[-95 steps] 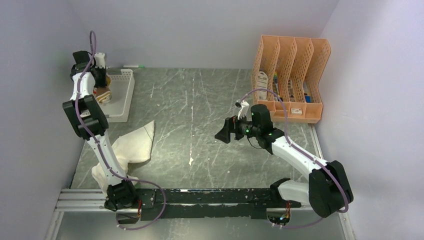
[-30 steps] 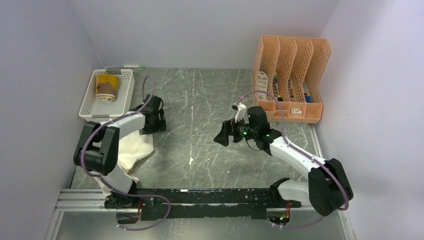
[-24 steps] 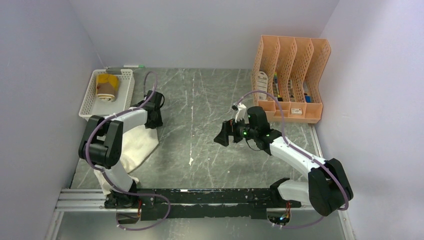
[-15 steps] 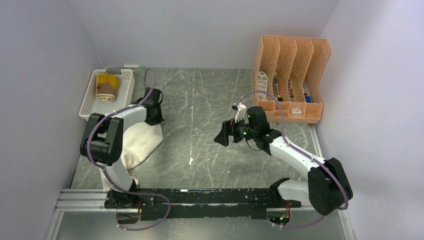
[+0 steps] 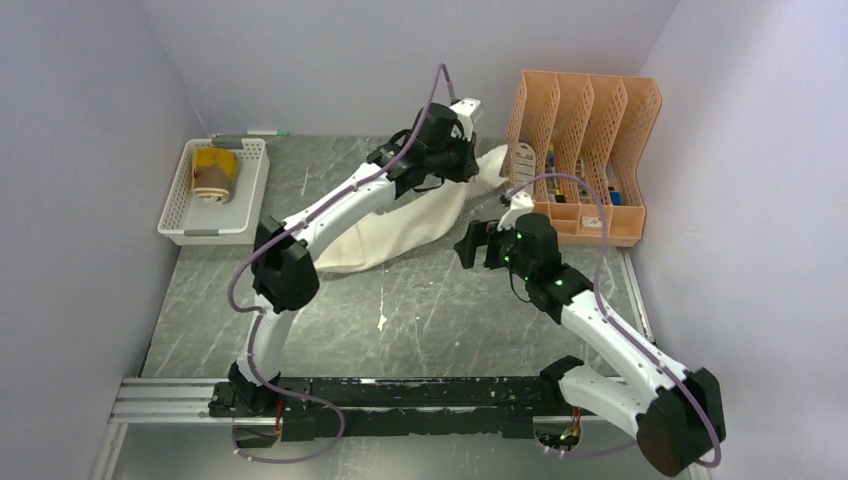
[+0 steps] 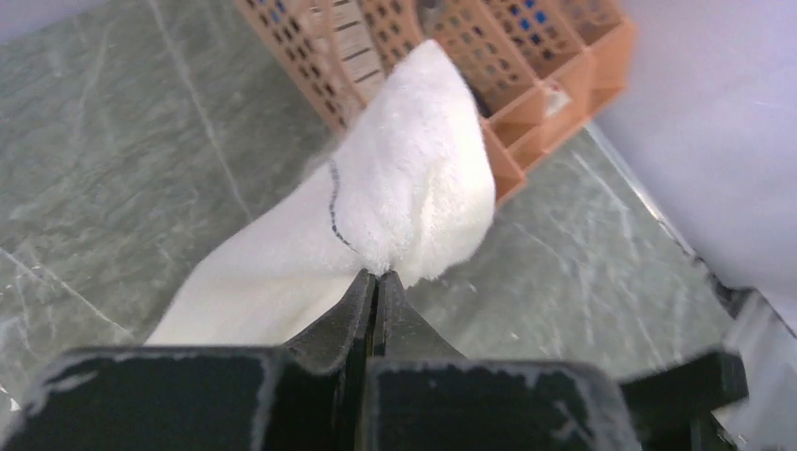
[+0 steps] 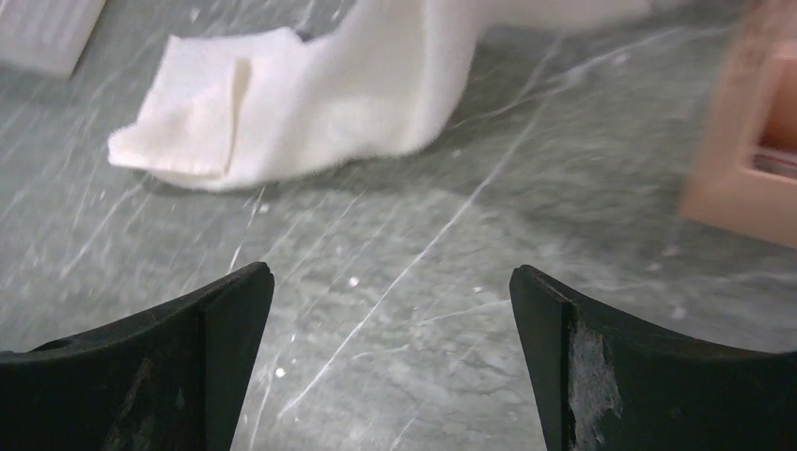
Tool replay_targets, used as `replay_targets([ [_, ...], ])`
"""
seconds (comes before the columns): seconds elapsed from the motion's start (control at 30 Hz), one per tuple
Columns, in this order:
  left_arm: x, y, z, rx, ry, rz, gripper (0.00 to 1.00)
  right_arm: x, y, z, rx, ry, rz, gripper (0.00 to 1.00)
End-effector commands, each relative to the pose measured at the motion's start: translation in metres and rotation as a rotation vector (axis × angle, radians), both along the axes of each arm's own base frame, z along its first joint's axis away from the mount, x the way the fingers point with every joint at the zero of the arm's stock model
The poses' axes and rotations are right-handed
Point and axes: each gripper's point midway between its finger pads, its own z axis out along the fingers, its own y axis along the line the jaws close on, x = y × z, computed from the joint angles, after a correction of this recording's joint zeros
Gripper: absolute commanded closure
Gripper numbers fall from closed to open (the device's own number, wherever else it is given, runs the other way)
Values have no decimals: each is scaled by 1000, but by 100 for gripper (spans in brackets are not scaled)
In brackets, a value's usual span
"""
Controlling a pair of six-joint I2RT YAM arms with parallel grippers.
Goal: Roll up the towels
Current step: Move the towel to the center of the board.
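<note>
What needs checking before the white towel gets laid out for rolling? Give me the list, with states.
1. Left jaws shut on the white towel's corner: ok.
2. Right jaws open, empty: ok.
3. White towel flat on the table: not ok; one end is lifted, the other folded over.
4. Lifted corner clear of the orange organizer: cannot tell; they are close.
5. Yellow towel rolled, in the white basket: ok.
</note>
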Motion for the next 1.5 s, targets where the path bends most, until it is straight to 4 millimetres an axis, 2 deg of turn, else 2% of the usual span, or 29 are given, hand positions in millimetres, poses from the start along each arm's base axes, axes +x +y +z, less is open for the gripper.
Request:
replay_targets([
  [0.0, -16, 36, 57, -80, -17, -31, 93, 11, -44, 38, -2, -123, -262, 0],
  [0.03, -21, 52, 64, -82, -22, -15, 93, 10, -46, 42, 11, -138, -271, 0],
  [0.1, -32, 93, 61, -61, -8, 44, 93, 9, -48, 41, 25, -142, -286, 0],
  [0.2, -48, 175, 36, -21, 35, 181, 93, 10, -46, 35, 37, -120, -291, 0],
  [0.27, -60, 242, 7, -1, 101, 340, 93, 13, -42, 32, 50, -108, -287, 0],
  [0.3, -63, 279, -6, 17, 117, 428, 80, 15, -39, 29, 51, -100, -279, 0],
  [0.33, -74, 300, -17, 42, 130, 478, 57, 17, -36, 29, 56, -100, -272, 0],
  [0.37, -80, 329, -27, 69, 145, 553, 39, 19, -33, 27, 57, -94, -262, 0],
  [0.4, -87, 343, -37, 88, 166, 586, 10, 22, -28, 22, 51, -77, -249, 0],
  [0.43, -93, 350, -43, 110, 174, 587, 1, 25, -23, 19, 51, -65, -234, 0],
  [0.5, -101, 350, -52, 138, 203, 554, 1, 31, -13, 14, 50, -41, -204, 0],
  [0.6, -112, 330, -57, 106, 247, 431, 0, 37, -1, 7, 48, -9, -166, 0],
  [0.67, -122, 322, -70, 94, 289, 392, 1, 40, 3, 5, 48, 0, -154, 0],
  [0.8, -135, 347, -116, 172, 374, 520, 1, 44, 7, 0, 32, 4, -133, 0],
  [0.9, -134, 369, -145, 149, 462, 584, 1, 46, 11, -4, 13, 13, -109, 0],
  [0.97, -127, 385, -156, 98, 491, 622, 1, 46, 13, -7, 3, 19, -93, 0],
  [1.07, -108, 404, -153, 77, 439, 687, 1, 48, 15, -10, -12, 25, -77, 0],
  [1.2, -80, 412, -146, 94, 387, 717, 1, 50, 19, -15, -23, 33, -55, 0],
  [1.23, -72, 421, -147, 98, 381, 738, 1, 50, 20, -17, -24, 38, -50, 0],
  [1.47, -31, 434, -162, 108, 390, 767, 3, 52, 27, -24, -20, 56, -22, 0],
])
